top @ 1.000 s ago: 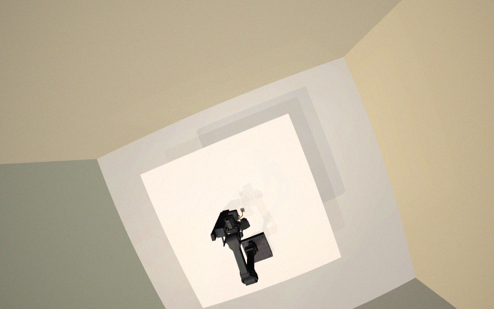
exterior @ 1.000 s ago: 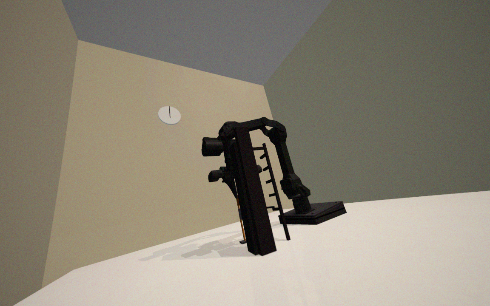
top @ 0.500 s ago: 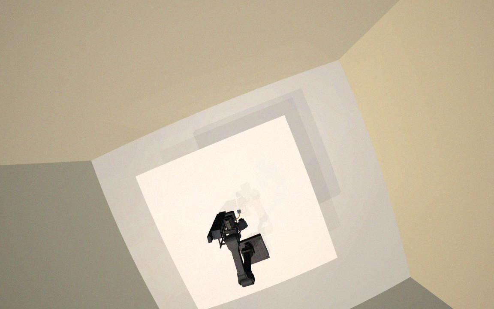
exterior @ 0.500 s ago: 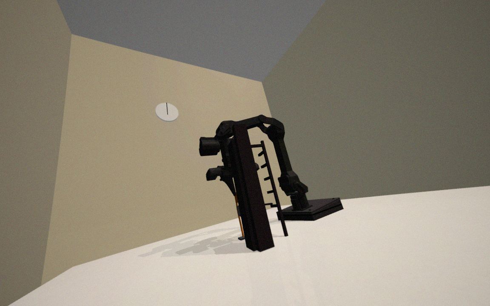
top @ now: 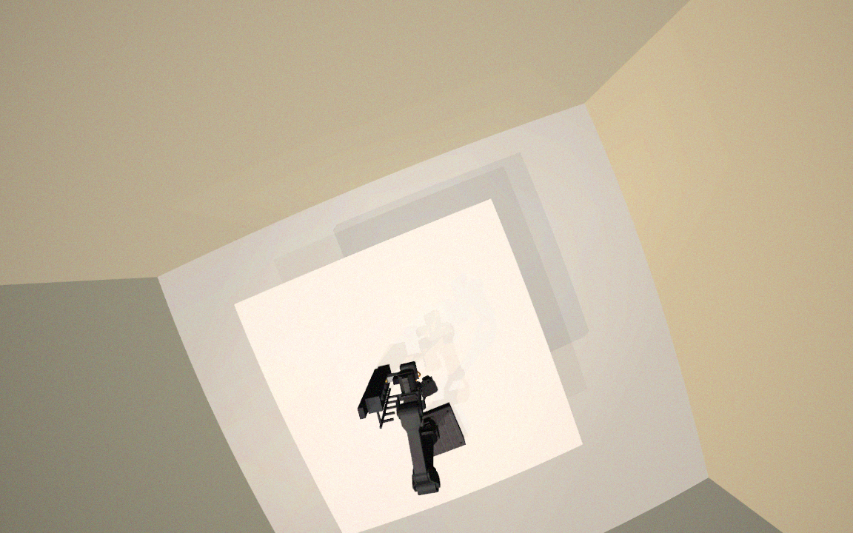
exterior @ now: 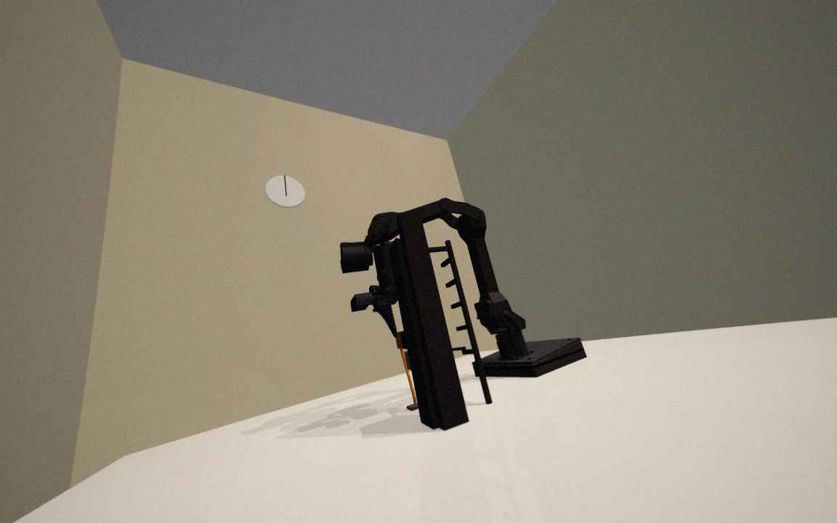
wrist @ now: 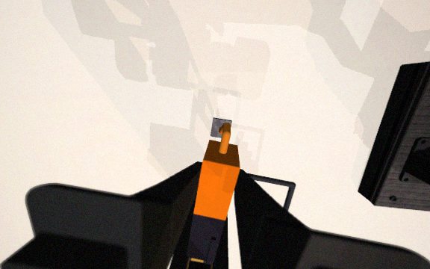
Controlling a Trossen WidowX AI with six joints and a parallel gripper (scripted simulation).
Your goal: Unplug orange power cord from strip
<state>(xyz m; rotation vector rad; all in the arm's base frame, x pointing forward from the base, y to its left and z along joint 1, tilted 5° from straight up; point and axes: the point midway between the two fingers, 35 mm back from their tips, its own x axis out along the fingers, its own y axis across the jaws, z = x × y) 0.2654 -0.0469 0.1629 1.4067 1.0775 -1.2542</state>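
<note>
The power strip (top: 374,391) (exterior: 431,325) is a tall black bar standing upright on the white table. My gripper (exterior: 395,331) (wrist: 219,170) points down on one side of it and is shut on the orange plug (wrist: 216,188) (exterior: 399,340), with a finger on either side. Gold metal shows at the plug's dark end, at the bottom of the wrist view. In the top view a gap shows between the strip and my hand. The orange cord (wrist: 225,138) (exterior: 408,373) runs down from the plug to a small grey block (wrist: 215,128) (exterior: 412,407) on the table. The strip's socket face is hidden.
A thin black rail with several pegs (exterior: 463,318) stands beside the strip on the arm's side; part of a thin black frame (wrist: 272,180) shows right of my fingers in the wrist view. The arm's base plate (top: 452,427) (exterior: 538,354) (wrist: 390,149) lies beyond it.
</note>
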